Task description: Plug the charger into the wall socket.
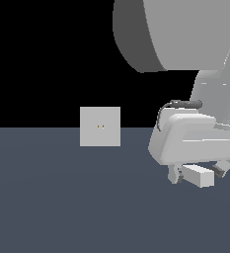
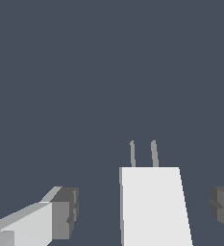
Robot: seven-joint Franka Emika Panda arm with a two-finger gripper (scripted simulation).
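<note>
Claw [image 2: 141,211] open, pads [image 2: 65,211] clear of charger [image 2: 154,206]; if we close off-centre, prongs skew, miss socket [image 1: 100,126].

Charger [image 1: 198,175] between the fingers [image 1: 174,175], wall socket [image 1: 100,126] apart

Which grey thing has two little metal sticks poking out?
The charger, the small block between the open gripper fingers; its two prongs show. The square wall socket has holes instead.
</note>
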